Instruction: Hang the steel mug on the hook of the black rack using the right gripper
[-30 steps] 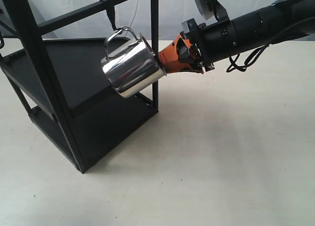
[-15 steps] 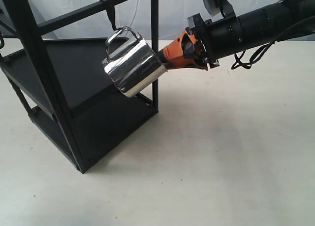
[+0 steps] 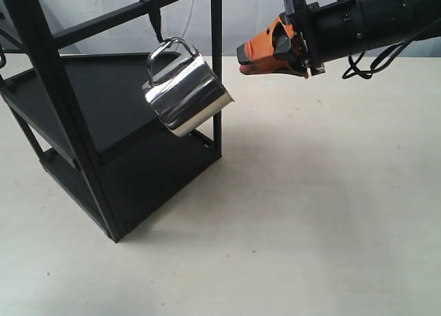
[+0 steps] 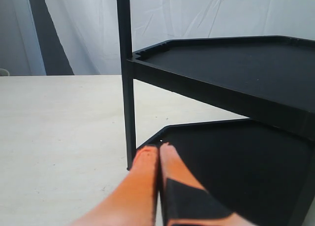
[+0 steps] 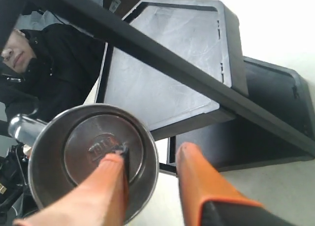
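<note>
The steel mug (image 3: pixel 186 92) hangs tilted by its looped handle from the hook (image 3: pixel 154 16) on the black rack's (image 3: pixel 83 123) top crossbar. My right gripper (image 3: pixel 242 60) is open and holds nothing, a short way right of the mug. In the right wrist view the mug's open mouth (image 5: pixel 93 154) faces the camera, beyond the orange fingers (image 5: pixel 199 186), and my right gripper (image 5: pixel 150 159) shows a clear gap. My left gripper (image 4: pixel 158 148) is shut on nothing beside the rack's lower tray (image 4: pixel 236 162).
The rack's two flat trays (image 3: pixel 96 89) and thin upright post (image 3: pixel 216 61) stand just behind the hanging mug. The pale tabletop (image 3: pixel 310 206) spreads to the right and front. A person in dark clothes (image 5: pixel 44 63) shows behind the rack in the right wrist view.
My right gripper has let go of the mug's rim and drawn back to the right and slightly up. The mug stays hanging on the hook.
</note>
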### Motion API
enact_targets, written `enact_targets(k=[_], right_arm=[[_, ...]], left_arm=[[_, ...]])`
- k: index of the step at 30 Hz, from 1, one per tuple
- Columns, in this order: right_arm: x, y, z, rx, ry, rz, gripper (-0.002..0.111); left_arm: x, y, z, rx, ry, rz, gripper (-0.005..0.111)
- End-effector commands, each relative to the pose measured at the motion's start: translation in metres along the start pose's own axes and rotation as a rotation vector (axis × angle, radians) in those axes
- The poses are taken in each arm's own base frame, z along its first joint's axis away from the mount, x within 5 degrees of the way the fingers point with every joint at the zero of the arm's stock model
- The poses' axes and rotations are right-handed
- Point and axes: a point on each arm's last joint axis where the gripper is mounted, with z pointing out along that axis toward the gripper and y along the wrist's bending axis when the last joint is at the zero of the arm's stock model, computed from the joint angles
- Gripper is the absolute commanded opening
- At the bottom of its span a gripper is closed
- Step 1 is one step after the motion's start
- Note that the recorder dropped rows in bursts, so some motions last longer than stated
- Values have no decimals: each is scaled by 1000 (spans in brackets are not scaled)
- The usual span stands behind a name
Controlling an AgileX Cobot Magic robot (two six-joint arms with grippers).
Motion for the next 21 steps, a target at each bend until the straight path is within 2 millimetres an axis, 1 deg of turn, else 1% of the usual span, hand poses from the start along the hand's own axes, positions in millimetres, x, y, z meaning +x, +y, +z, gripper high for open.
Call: enact_targets(k=[1, 2, 5, 7, 8, 10, 11, 13, 15, 18, 21], right_arm=[[-4, 9, -23, 42, -39, -46, 4], [-4, 10, -29, 54, -45, -54, 0], [-6, 17, -49, 102, -71, -91, 0], [-3, 28, -63, 155, -64, -144, -1], [-1, 37, -69, 184, -51, -180, -1], [1, 50, -83, 369, -58, -243, -1], [1, 56, -93, 487, -84, -260, -1], [8, 70, -110, 659, -140, -284, -1], [19, 87, -124, 770, -222, -320, -1], [48, 110, -135, 849, -356, -375, -1], [80, 119, -142, 910, -482, -407, -1]], left_arm=[[-1, 0, 0, 6, -12, -8, 1], [-1, 0, 0, 6, -12, -8, 1], [-1, 0, 0, 6, -9, -8, 1], [0, 0, 0, 6, -5, -8, 1], [0, 0, 0, 6, -5, -8, 1], [0, 0, 0, 6, -5, -8, 1], [0, 0, 0, 6, -2, -8, 1], [0, 0, 0, 5, -2, -6, 1], [0, 0, 0, 5, -2, -6, 1], [-1, 0, 0, 4, -13, -2, 1], [-1, 0, 0, 4, -11, 0, 1]])
